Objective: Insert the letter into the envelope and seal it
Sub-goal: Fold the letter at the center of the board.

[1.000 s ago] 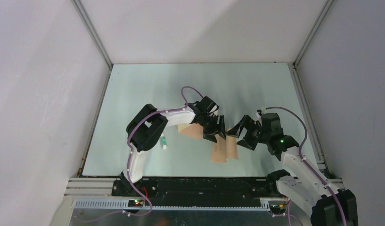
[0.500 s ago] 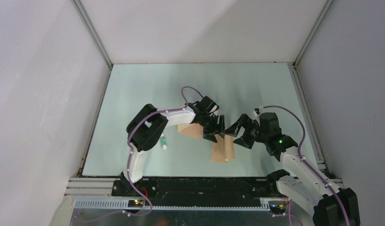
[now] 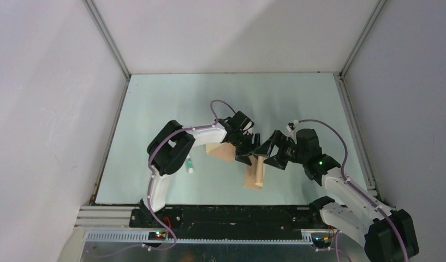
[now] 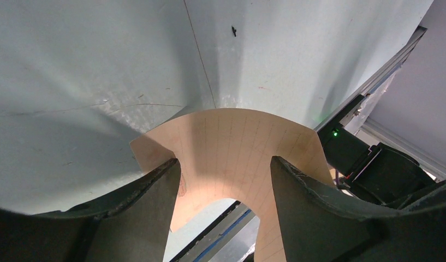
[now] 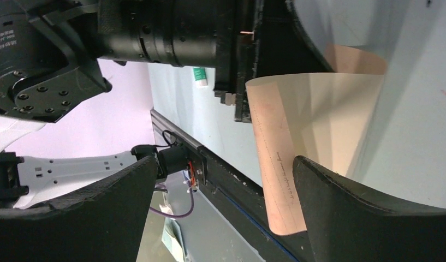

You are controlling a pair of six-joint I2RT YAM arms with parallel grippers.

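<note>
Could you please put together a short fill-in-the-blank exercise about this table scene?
1. The small green-and-white tube lies on the pale green table right beside the ___ arm.
2. The jaws of the right end effector stand ___.
3. The thin cable looping over the left arm's wrist is ___ in colour.

Missing words: left; open; purple.

Peach-tan letter [image 4: 231, 147], faint grid lines
</note>
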